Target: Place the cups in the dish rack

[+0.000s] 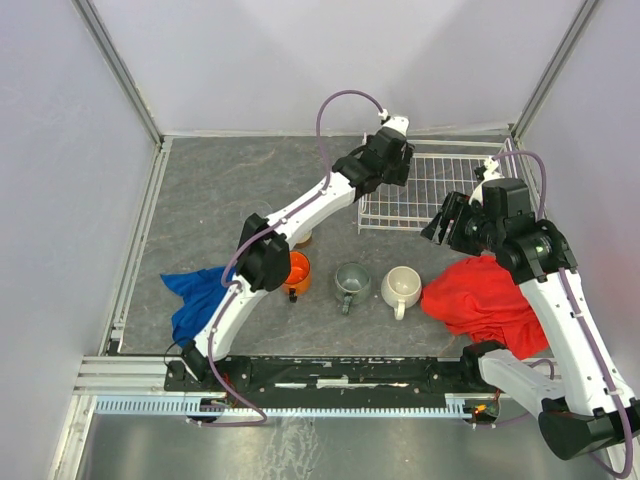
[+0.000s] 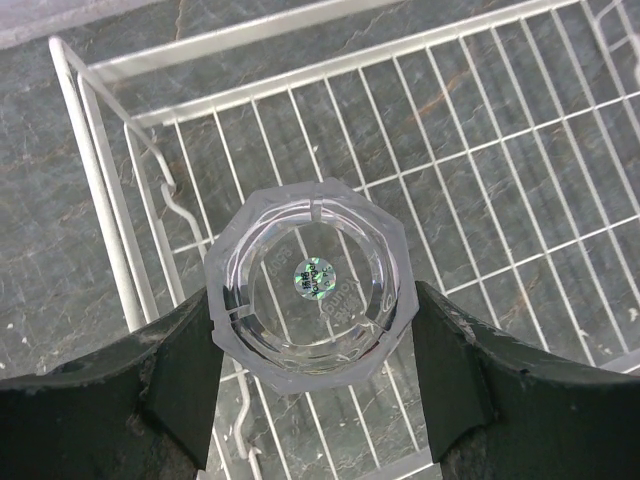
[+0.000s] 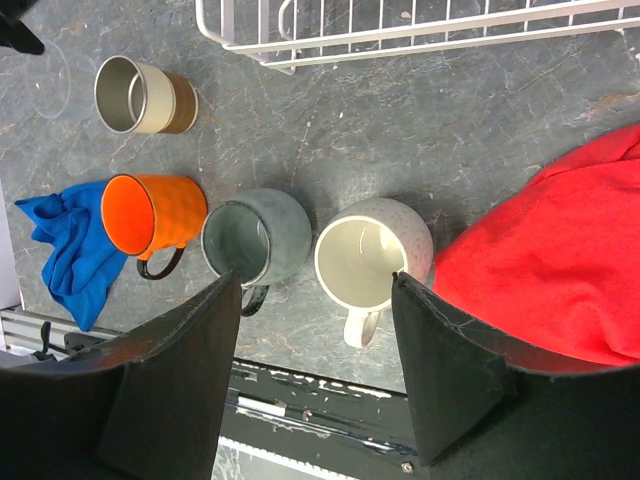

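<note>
My left gripper [image 1: 392,160] is shut on a clear glass tumbler [image 2: 310,290], held between both fingers over the left end of the white wire dish rack [image 1: 400,226], whose wires [image 2: 250,88] show beneath it. My right gripper [image 3: 315,285] is open and empty, above the table in front of the rack [image 3: 400,35]. On the table stand the orange mug [image 3: 150,212], the grey-green mug [image 3: 258,235], the cream-white mug [image 3: 370,255] and the tan metallic cup [image 3: 145,95]. A second clear tumbler [image 3: 50,80] shows faintly left of the tan cup.
A red cloth [image 1: 485,300] lies right of the cream mug, under my right arm. A blue cloth [image 1: 195,295] lies left of the orange mug. White walls enclose the table on three sides. My left arm stretches over the tan cup [image 1: 303,238].
</note>
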